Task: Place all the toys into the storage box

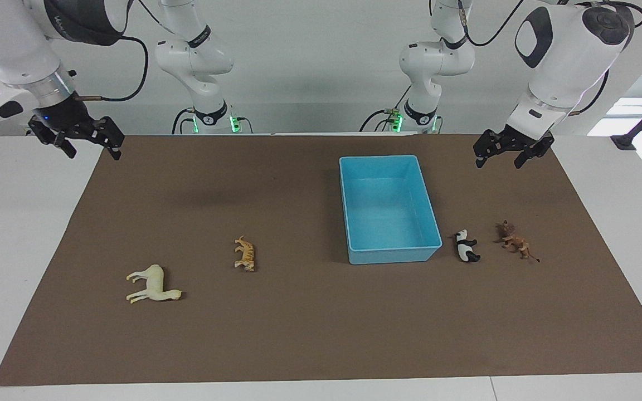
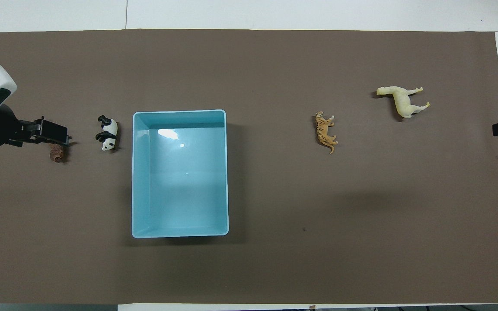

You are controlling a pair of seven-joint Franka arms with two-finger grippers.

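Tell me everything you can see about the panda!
The panda is a small black-and-white toy that looks like smooth plastic: white body and head, black legs and ears. It lies on its side on the brown mat, not standing. It sits beside the blue box, apart from it, with the lion on its outer side, toward the left arm's end of the table. Nothing touches it but the mat, and no gripper is near it.
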